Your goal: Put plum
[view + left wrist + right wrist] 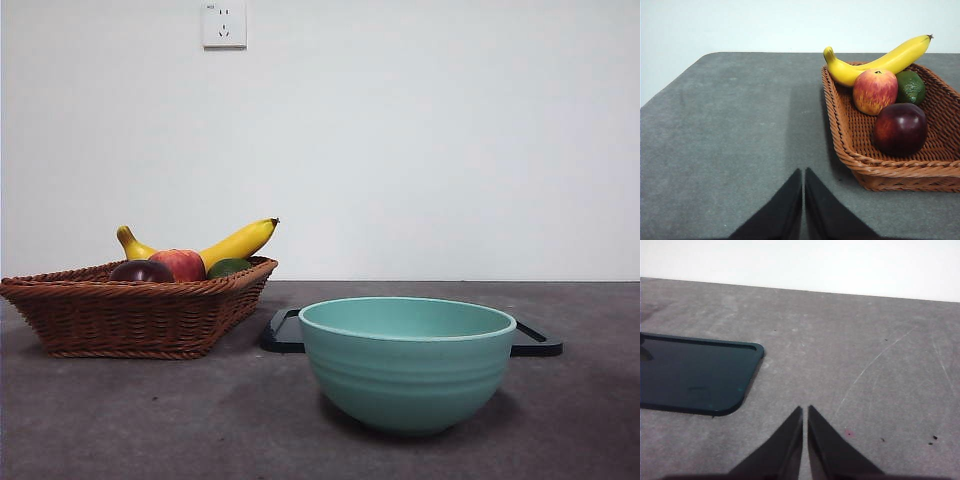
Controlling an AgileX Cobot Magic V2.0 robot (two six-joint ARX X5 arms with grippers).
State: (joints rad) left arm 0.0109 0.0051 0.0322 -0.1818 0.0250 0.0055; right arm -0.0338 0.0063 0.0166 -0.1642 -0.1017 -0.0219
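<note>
Wrist views show left pincer (803,172) and right pincer (805,410) closed, empty; plum (900,128) in basket (875,167).

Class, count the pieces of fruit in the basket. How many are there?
4, all in the basket: banana along the back, apple before it, green fruit beside that, plum nearest. Others could be hidden.

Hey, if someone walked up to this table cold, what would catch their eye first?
Probably the big teal bowl, standing nearest the front camera with a dark tray behind it. Next, the wicker basket to its side, holding a banana, an apple, a green fruit and the dark plum. Both pincers wait over bare table, shut.
</note>
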